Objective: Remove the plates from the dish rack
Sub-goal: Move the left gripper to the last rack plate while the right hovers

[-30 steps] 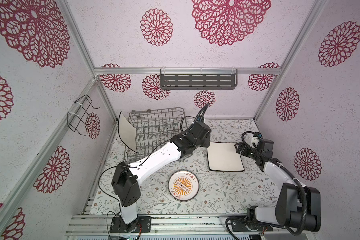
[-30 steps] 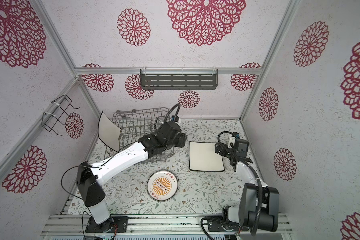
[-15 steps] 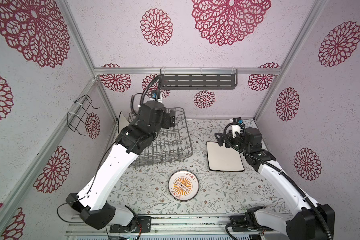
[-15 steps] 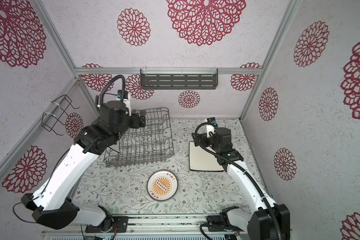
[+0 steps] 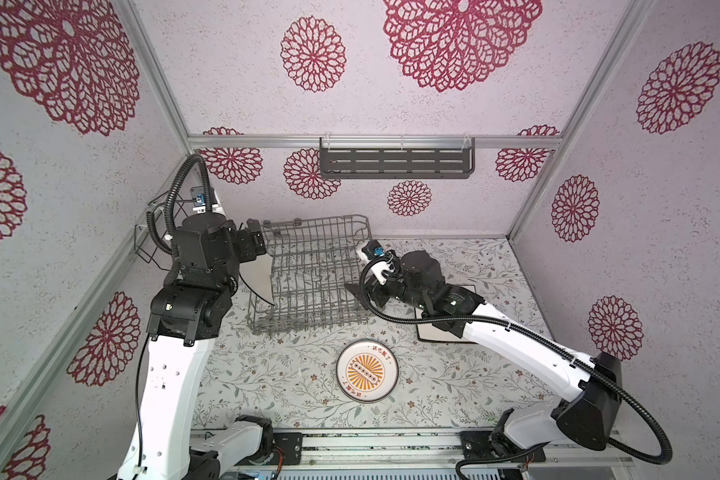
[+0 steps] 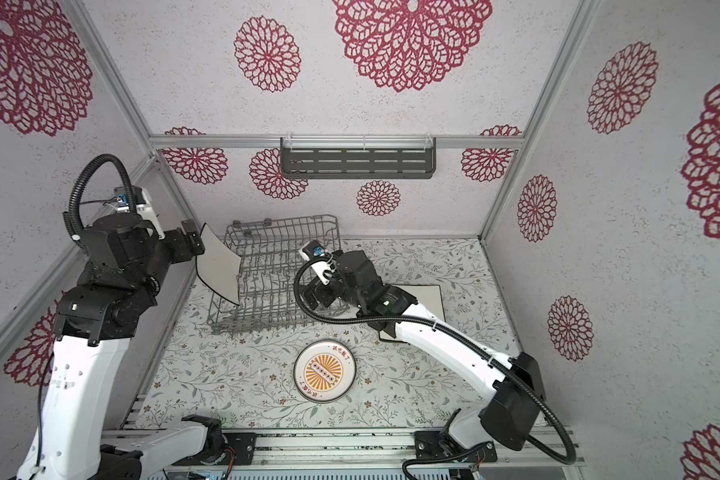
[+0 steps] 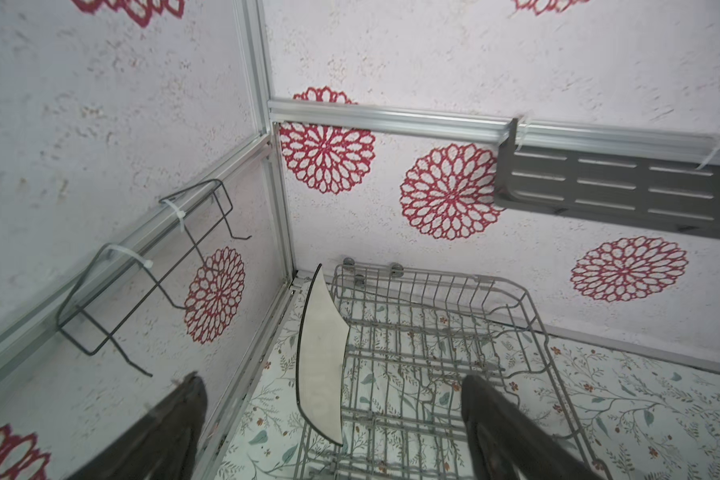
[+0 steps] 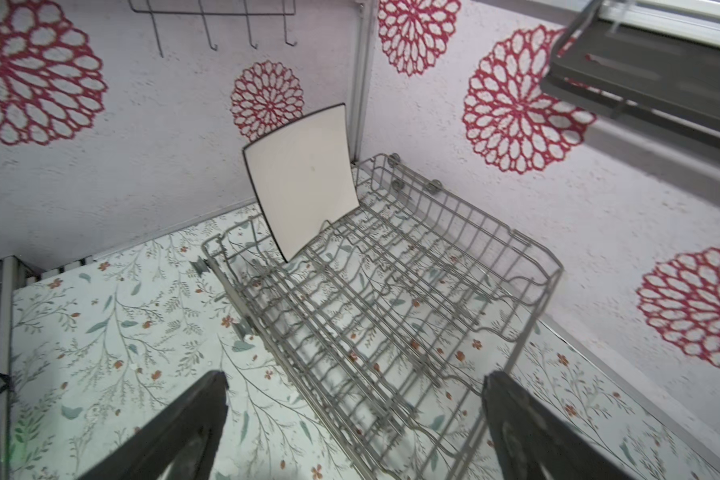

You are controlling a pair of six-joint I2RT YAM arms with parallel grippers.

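The right claw (image 8: 356, 376) has swung left off the flat square plate (image 6: 431, 297) to the right edge of the grey wire dish rack (image 5: 316, 274), centre frame. Both it and the left claw (image 7: 331, 380) gape wide, empty. A glossy black-rimmed upright plate (image 5: 258, 274) leans at the rack's left side. A round sunburst plate (image 5: 367, 370) lies on the floral table (image 5: 267, 382).

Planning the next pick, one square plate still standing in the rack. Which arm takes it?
Left. The left gripper is open and close to the square plate at its end of the dish rack. The right gripper, also open, sits at the opposite side.
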